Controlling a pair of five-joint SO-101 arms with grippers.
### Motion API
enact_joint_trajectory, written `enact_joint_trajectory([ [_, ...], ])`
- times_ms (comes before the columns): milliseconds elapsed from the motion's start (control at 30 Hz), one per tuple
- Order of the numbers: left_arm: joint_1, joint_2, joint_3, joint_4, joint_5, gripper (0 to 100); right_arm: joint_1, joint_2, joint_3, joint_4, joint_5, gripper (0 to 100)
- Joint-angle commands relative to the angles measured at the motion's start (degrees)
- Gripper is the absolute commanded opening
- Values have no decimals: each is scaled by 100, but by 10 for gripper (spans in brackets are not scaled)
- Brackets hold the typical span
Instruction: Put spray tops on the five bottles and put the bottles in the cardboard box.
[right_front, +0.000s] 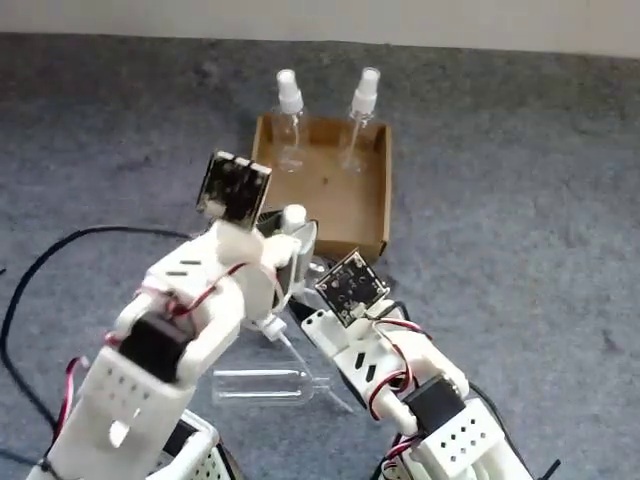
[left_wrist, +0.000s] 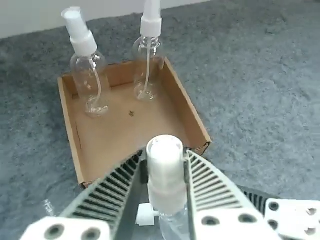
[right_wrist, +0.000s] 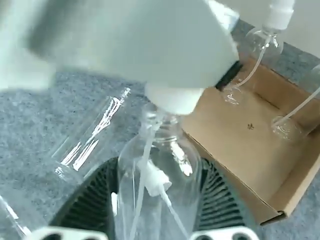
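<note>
Right now my left gripper (left_wrist: 165, 159) pinches a spray top (left_wrist: 164, 180) atop the bottle (right_wrist: 162, 155) clamped in my right gripper (right_wrist: 159, 172); 2 capped bottles (left_wrist: 92, 85) stand in the cardboard box (left_wrist: 70, 130).

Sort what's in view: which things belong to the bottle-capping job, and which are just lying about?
Job:
cardboard box
two capped bottles standing in it
held bottle in the right gripper
spray top in the left gripper
lying bottle
loose spray top beside it

Lying about:
black cable
</note>
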Motion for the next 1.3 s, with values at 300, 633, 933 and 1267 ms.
enact_joint_trajectory([
  [300,4,-813,400,246,-730,138,4,-119,-48,-136,-62,5],
  [633,-831,-699,-752,237,-730,136,4,-119,-48,-136,-62,5],
  [933,-655,-708,-171,545,-1222,136,4,-119,-48,-136,-62,5],
  [1267,-242,-681,400,229,-1565,136,-22,-119,-48,-136,-62,5],
])
